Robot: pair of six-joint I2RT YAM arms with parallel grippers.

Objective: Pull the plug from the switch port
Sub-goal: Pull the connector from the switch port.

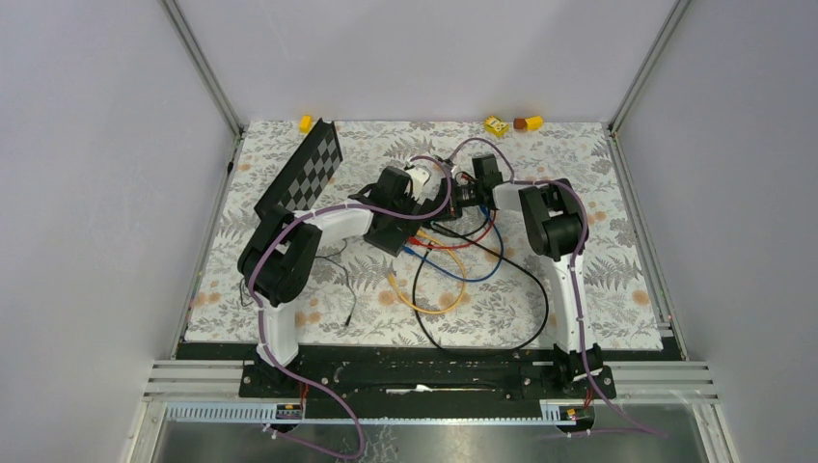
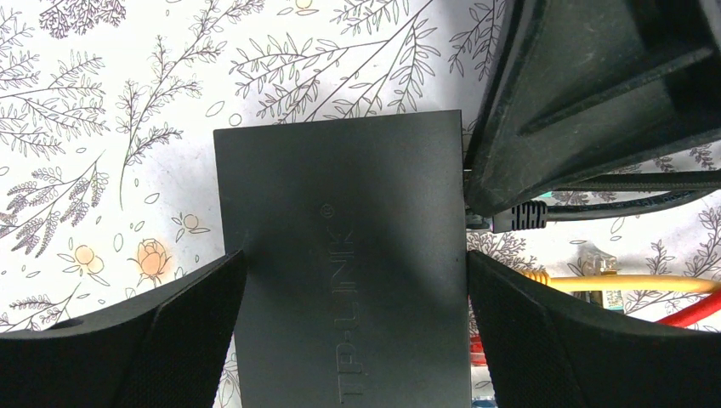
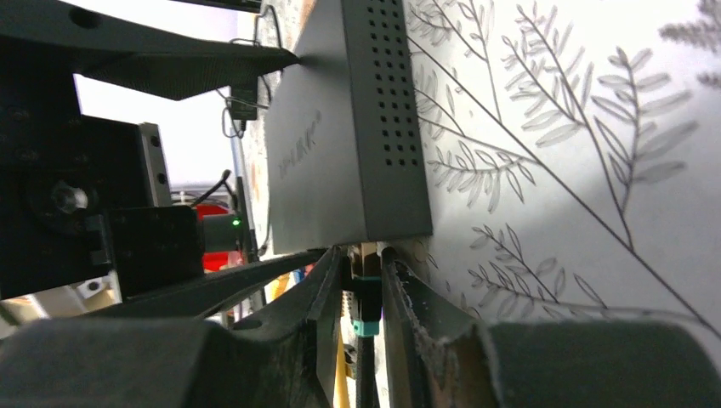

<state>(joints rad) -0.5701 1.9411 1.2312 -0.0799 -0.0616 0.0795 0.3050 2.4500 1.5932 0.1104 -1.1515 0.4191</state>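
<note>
Top: left tool (image 1: 395, 217) and right tool (image 1: 455, 200) meet mid-bench (image 1: 637, 241). The switch sits under them, mostly covered. Jaw states unreadable from here.

Left wrist: switch (image 2: 349, 255) lies flat between the fingers (image 2: 136, 340), which are spread wide and sit at both its edges. I read that as open, straddling the box without gripping it. Right tool's body blocks the port row past the right finger. A ribbed boot (image 2: 527, 217) peeks out below it; can't confirm it's the target. Near end of switch cut off.

Right wrist: narrow, pinched on the plug (image 3: 366, 297) just behind its tips, plug seated at the switch's port edge. Latch tab not visible, cable behind blurred.
</note>
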